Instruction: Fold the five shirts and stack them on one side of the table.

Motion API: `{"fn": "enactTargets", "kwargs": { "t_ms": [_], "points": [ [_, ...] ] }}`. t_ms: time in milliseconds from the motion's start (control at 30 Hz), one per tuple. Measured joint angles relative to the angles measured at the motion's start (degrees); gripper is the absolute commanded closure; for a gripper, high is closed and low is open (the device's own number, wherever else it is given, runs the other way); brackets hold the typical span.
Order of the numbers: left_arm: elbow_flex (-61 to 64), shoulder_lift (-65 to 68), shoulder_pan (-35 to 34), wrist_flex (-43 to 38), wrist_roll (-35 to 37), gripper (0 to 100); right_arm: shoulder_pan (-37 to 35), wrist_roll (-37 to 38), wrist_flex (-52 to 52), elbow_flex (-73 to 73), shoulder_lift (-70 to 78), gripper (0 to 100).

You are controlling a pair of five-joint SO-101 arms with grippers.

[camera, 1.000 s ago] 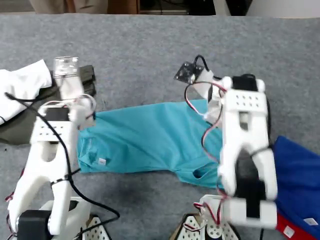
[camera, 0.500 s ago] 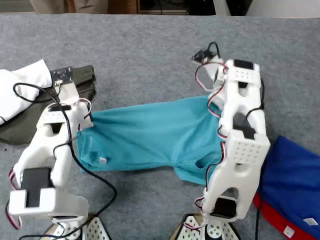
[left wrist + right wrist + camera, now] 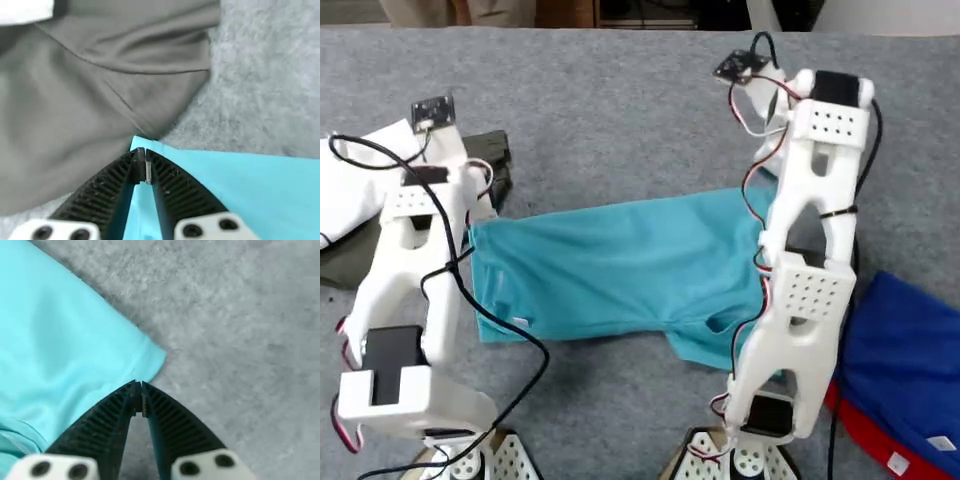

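Lying spread out, the teal shirt point(image 3: 620, 270) was pinched at one corner by the closed left gripper point(image 3: 141, 167) and, seemingly, at another by the closed right gripper point(image 3: 139, 400).

No lettering, number or sign can be read anywhere: the white tag point(image 3: 523, 322) on the teal shirt point(image 3: 620, 270), and the blue shirt's tag point(image 3: 937, 443) and the red shirt's tag point(image 3: 897, 462) by the table's right edge, are too small to make out.
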Motion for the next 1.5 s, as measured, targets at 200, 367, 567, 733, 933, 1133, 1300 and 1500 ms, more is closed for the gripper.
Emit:
{"fn": "enactTargets", "kwargs": {
  "t_ms": [200,367,567,733,933,1133,1300,1500],
  "points": [
    [-0.70,-3.08,0.79,10.99,-1.14,98,2.81,0.44,0.35,6.24,-3.16,99.4],
    [6.77,-6.86,3.78,14.42,-4.66,98,2.90,1.67,-2.29,23.74,-13.36,99.4],
    [17.23,-15.30,6.42,13.19,-5.01,98,-0.44,-1.58,-20.31,47.82,-19.52,99.3],
    [26.37,-17.93,6.59,6.51,-5.01,98,-2.11,-6.68,-33.05,54.15,-18.90,99.3],
    [31.65,-18.73,6.68,5.63,-5.10,98,-2.73,-9.32,-35.16,50.73,-10.73,99.3],
    [33.32,-18.90,4.22,5.63,-5.10,98,-2.64,-9.32,-29.45,40.53,-4.22,99.3],
    [31.56,-18.90,-1.93,9.76,-8.97,98,-2.64,-10.29,-25.41,34.55,-0.70,99.3],
    [21.54,-18.90,-5.80,22.24,-10.29,98,-2.64,-10.29,-24.44,32.97,0.09,99.4]
  ]
}}
